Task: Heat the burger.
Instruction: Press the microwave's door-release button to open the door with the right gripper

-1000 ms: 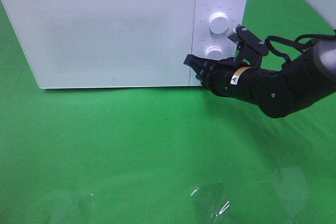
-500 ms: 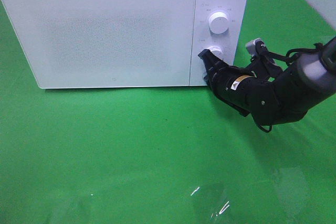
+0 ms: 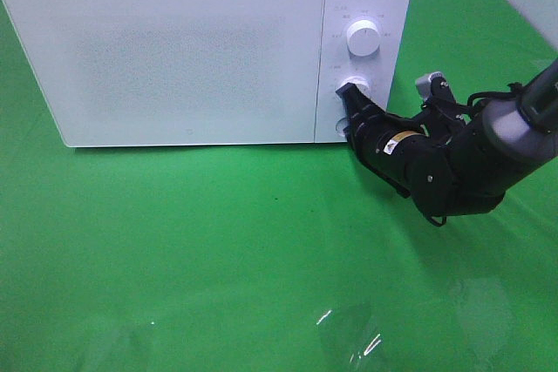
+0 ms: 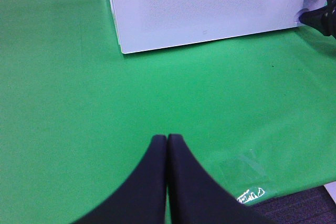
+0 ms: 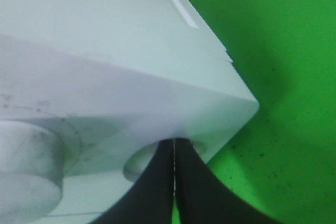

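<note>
The burger is hidden; no part of it shows in any view. The white microwave [image 3: 192, 50] stands at the back of the green cloth with its door closed. My right gripper [image 3: 350, 96] is shut, and its tips rest against the control panel just below the lower knob [image 3: 357, 84]. In the right wrist view the shut gripper [image 5: 173, 142] meets the panel beside a round recess [image 5: 144, 166], with the lower knob [image 5: 26, 166] off to one side. Over bare cloth in front of the microwave [image 4: 199, 3], my left gripper [image 4: 167, 139] is shut and holds nothing.
An upper knob [image 3: 363, 37] sits above the lower one on the panel. A glossy transparent patch [image 3: 349, 337] lies on the cloth near the front edge. The right arm's black body [image 3: 453, 158] stretches across the cloth to the right of the microwave.
My right gripper has swung right from the door's edge to the panel by the lower knob, and its arm has dropped lower. The microwave and the left gripper have not moved.
</note>
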`<state>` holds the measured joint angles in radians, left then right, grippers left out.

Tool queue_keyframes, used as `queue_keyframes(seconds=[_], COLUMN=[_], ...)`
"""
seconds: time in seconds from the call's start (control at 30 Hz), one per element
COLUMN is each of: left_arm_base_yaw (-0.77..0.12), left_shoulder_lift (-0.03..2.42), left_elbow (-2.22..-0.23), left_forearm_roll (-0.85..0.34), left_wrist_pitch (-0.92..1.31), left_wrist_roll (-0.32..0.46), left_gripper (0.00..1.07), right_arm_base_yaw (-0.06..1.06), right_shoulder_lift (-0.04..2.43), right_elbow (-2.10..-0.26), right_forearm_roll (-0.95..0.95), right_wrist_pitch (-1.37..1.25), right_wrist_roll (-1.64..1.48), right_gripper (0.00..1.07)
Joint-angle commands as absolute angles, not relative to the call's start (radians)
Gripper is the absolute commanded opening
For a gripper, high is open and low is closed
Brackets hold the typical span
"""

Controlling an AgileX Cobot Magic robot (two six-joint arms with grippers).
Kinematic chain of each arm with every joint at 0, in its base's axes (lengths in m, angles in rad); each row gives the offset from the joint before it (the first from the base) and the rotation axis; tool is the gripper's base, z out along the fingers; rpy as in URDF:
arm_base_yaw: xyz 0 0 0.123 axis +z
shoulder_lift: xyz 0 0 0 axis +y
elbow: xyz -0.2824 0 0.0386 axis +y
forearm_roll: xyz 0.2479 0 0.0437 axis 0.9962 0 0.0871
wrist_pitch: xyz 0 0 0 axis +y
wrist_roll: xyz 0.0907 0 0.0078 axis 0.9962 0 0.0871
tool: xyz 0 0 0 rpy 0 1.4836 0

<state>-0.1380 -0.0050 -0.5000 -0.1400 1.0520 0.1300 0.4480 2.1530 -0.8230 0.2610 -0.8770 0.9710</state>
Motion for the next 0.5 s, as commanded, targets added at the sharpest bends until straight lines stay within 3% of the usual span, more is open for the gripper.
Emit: queue_keyframes(seconds=[0.03, 0.5], left_arm_base_yaw=[-0.134, -0.134], left_shoulder_lift=[-0.029, -0.029], left_elbow=[-0.497, -0.497], left_forearm_roll=[-0.140, -0.140], left_wrist_pitch=[1.040, 1.040], left_wrist_roll=[0.132, 0.132], left_gripper=[0.00, 0.00], right_arm_base_yaw=[0.443, 0.443], right_shoulder_lift=[2.154, 2.155], right_elbow=[-0.861, -0.973], right_forearm_roll=[0.285, 0.289], right_wrist_pitch=[-0.990, -1.001], right_wrist_roll=[0.975, 0.975], right_gripper=[0.00, 0.00])
